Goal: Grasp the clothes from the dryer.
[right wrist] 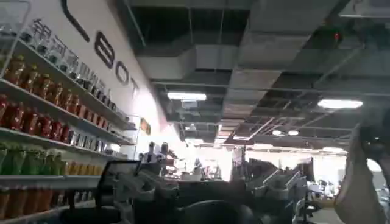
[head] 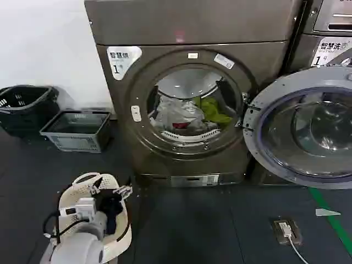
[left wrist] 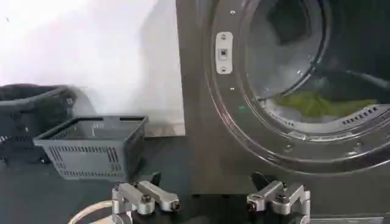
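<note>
Head view gives us the whole scene: the dryer (head: 190, 104) stands with its round door (head: 305, 129) swung fully aside, and the clothes (head: 187, 118) lie heaped in the drum, white-grey fabric with a lime-green piece and a small red piece. Our left hand (head: 110, 192) hangs low before the machine's lower front corner, over a white basket (head: 122, 234) on the floor, well short of the porthole and below it.

From the left wrist view we see what the head camera cannot: the left hand (left wrist: 210, 201) released, its two fingers (left wrist: 146, 198) spread wide with nothing between them and touching nothing. Beyond the fingers we see the porthole rim and a strip of the green fabric (left wrist: 320, 103) inside the drum. Off to that hand's outer side sit a grey crate (left wrist: 91, 146) and a black basket (left wrist: 27, 119) against the wall, well apart from it. Dark floor (head: 220, 225) between hand and dryer lies open.

From the right wrist view we see a ceiling with lights and shelves of bottles (right wrist: 42, 122); the right hand (right wrist: 210, 189) shows dimly, but it is released.
</note>
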